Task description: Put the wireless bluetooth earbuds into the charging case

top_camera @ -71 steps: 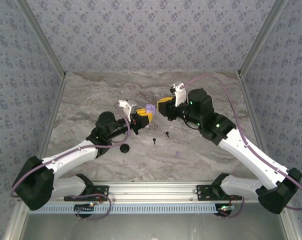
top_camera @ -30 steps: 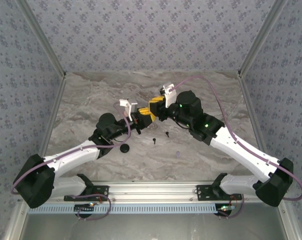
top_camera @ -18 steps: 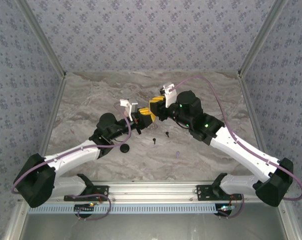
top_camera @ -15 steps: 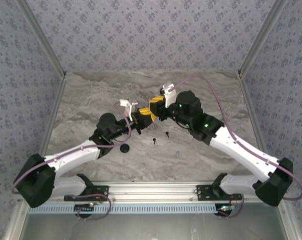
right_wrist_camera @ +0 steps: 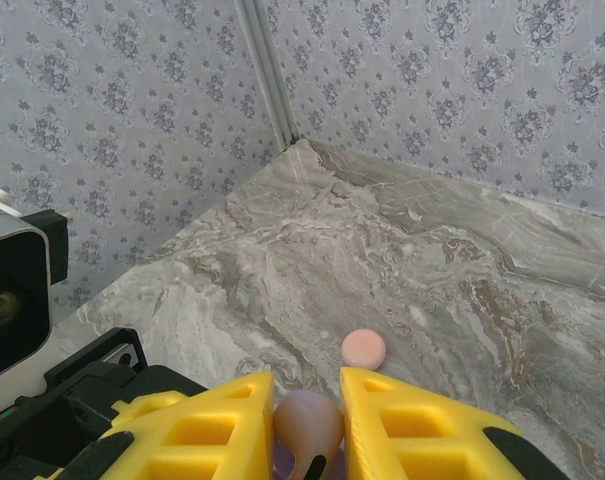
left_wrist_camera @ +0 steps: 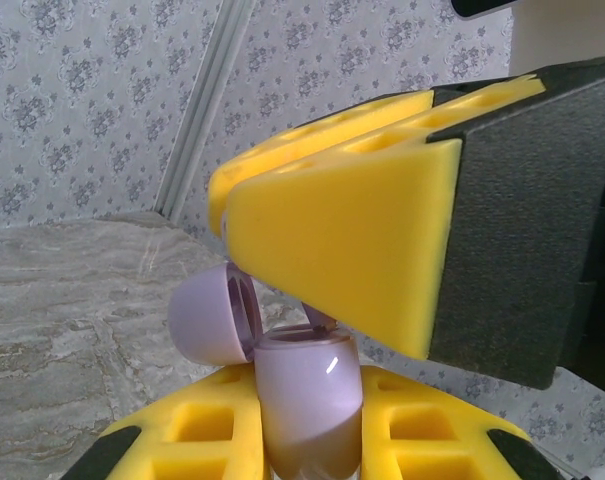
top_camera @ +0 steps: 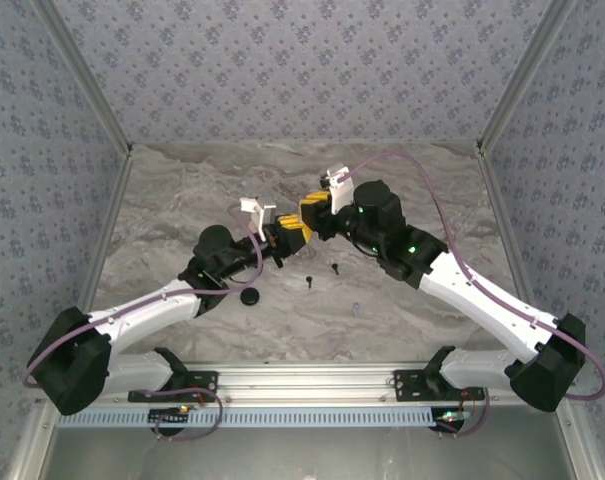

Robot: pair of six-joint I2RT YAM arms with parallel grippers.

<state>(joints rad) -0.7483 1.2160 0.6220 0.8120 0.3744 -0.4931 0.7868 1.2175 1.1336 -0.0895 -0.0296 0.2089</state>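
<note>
Wallpapered walls (top_camera: 302,70) close in a grey marble table (top_camera: 202,180) on three sides. Around the middle of the table the two grippers meet tip to tip. The left gripper (top_camera: 290,234) is clamped on a lavender case (left_wrist_camera: 307,400), which stands between its yellow fingers (left_wrist_camera: 202,440) with the round lid swung open to one side. The right gripper (top_camera: 310,212) hangs just over the open case, one of its yellow fingers (left_wrist_camera: 352,240) slanting down close above the lid. Its jaws are drawn close together, with a pale rounded shape and a small dark bit in the narrow gap; I cannot tell whether it grips either one.

Two black earbuds (top_camera: 309,281) (top_camera: 335,267) lie on the marble near each other, just toward the near edge from the grippers. A lavender earbud (top_camera: 356,308) lies closer to the near edge, apart from them. A black disc (top_camera: 250,296) rests beside the left arm, and a pink disc (right_wrist_camera: 363,348) lies beyond the right gripper's fingers, toward a far corner.
</note>
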